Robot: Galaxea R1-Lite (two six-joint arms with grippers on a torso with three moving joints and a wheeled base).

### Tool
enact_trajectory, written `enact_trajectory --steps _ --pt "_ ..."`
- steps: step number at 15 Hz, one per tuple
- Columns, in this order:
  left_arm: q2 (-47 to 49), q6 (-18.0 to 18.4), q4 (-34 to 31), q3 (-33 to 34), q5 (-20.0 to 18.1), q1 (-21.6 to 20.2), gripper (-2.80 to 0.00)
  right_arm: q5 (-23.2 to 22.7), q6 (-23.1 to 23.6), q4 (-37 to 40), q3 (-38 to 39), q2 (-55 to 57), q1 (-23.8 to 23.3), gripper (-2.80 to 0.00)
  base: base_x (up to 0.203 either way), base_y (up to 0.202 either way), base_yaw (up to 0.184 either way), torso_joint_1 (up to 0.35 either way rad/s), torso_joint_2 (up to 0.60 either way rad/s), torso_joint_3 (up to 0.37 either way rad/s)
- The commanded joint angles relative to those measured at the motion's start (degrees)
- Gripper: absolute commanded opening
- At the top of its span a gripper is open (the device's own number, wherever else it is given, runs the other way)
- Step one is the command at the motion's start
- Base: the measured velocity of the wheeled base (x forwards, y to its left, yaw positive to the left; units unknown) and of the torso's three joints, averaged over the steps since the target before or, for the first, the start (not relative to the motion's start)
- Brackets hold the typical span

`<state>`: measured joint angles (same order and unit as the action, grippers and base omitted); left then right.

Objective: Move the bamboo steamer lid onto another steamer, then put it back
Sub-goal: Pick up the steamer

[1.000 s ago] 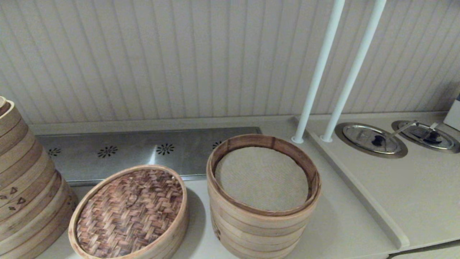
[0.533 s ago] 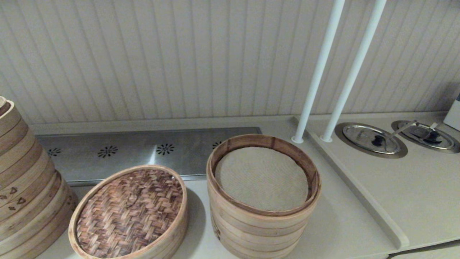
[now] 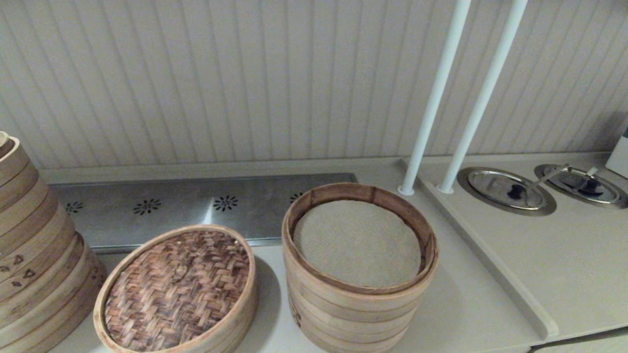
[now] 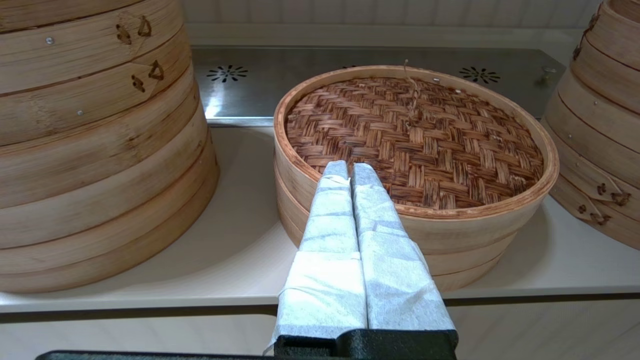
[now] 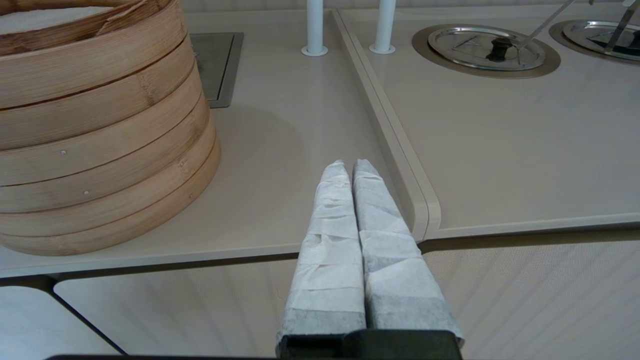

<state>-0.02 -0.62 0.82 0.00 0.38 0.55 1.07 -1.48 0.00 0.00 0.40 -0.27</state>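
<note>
The bamboo steamer lid, dark woven top with a pale rim and a small string loop, lies closed on a low bamboo steamer tray at the front left of the counter. The lid hides the tray's inside. In the left wrist view my left gripper is shut and empty, its wrapped tips just before the near rim of the lid. My right gripper is shut and empty too, low at the counter's front edge, right of the middle stack. Neither gripper shows in the head view.
A multi-tier steamer stack stands in the middle, open on top and lined with white cloth. A big stack with triangle cut-outs fills the left. Behind lie a steel vent plate, two white poles, a raised counter step and round steel lids.
</note>
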Motion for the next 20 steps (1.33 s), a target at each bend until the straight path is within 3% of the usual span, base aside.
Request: enact_trajectory --steps 1,20 --pt "-0.1 0.0 0.0 0.0 0.1 0.0 -2.8 0.1 0.0 0.0 0.2 0.0 0.0 -2.8 0.0 0.0 0.0 0.0 0.0 0.0" --pt "0.1 0.1 0.1 -0.2 0.1 0.1 -2.8 0.0 0.0 0.0 0.2 0.0 0.0 -2.8 0.0 0.0 0.0 0.0 0.0 0.0"
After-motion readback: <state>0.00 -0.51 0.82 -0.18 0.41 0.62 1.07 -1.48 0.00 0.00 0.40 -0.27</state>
